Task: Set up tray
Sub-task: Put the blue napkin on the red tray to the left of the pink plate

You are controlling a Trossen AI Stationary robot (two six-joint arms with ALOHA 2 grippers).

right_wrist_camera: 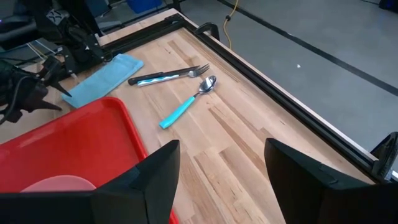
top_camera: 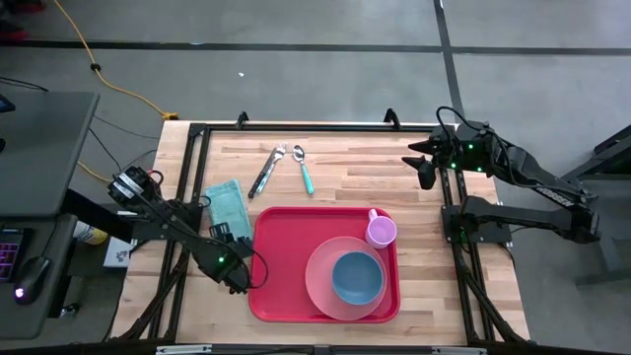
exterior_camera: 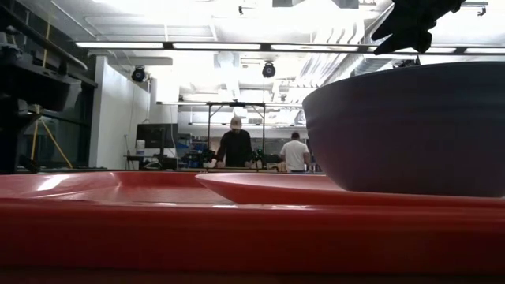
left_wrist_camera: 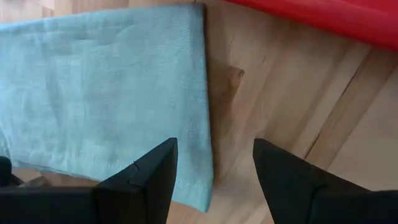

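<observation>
Seen from overhead, the left gripper point(top_camera: 237, 283) sits low at the lower left of the frame, its fingers apart and holding nothing, over the wooden table point(top_camera: 345, 168) just beside the tray's left edge. Its wrist camera shows the two dark fingers straddling the edge of a folded teal cloth point(left_wrist_camera: 99, 93), which lies flat on the wood just left of the tray. At upper centre lie a fork point(top_camera: 267, 170) and a teal-handled spoon point(top_camera: 304, 170), side by side and clear of the tray. The red tray point(top_camera: 281, 256) occupies the lower centre, lying flat, its long axis running left to right, square with the table. On its right half rest a pink plate point(top_camera: 317, 281) carrying a blue bowl point(top_camera: 357, 278), with a pink cup point(top_camera: 382, 232) at the tray's upper right corner. The right gripper point(top_camera: 422, 170) waits at the upper right, fingers apart and empty.
</observation>
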